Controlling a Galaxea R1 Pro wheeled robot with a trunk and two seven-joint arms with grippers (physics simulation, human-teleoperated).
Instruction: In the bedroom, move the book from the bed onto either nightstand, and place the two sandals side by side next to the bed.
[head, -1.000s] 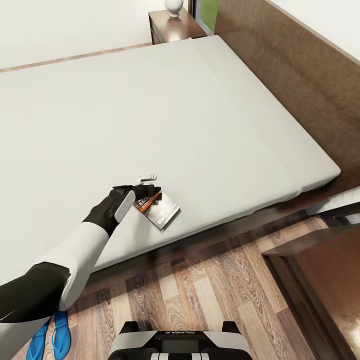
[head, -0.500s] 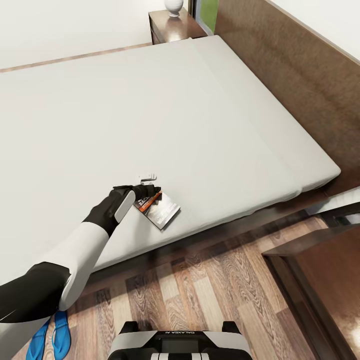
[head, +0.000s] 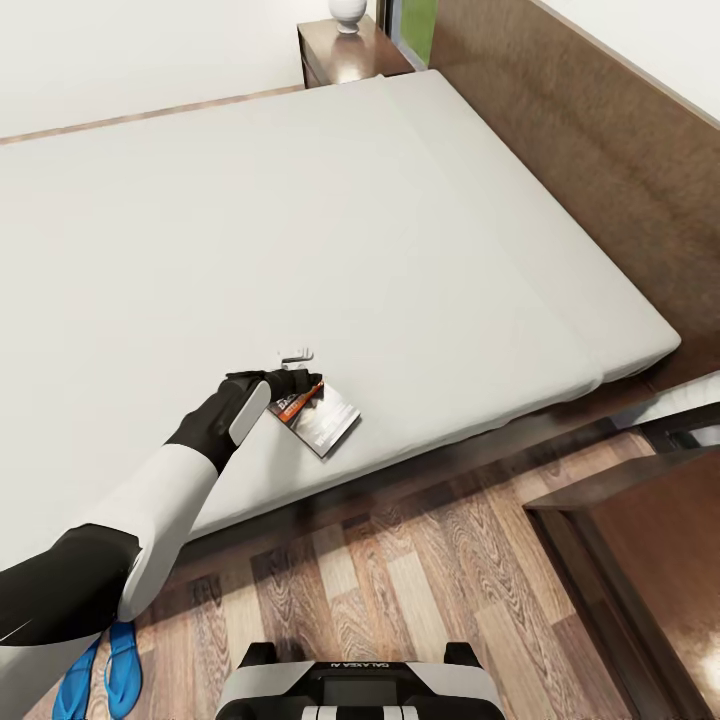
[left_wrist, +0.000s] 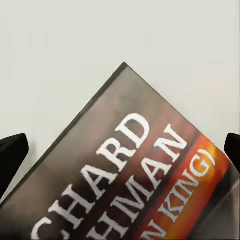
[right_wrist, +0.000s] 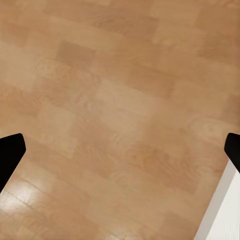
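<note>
One book (head: 318, 415), two blue sandals (head: 98, 672), one bed (head: 330, 250), two nightstands (head: 345, 55), one vase (head: 348, 12)

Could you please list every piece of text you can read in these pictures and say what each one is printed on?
"CHARD", "HMAN" and "N KING)": white letters cut off at the frame edge, on the dark paperback book with an orange band.
"GALAXEA": mirrored lettering on the robot's white and black base.
The book's cover text in the head view is too small to read.
</note>
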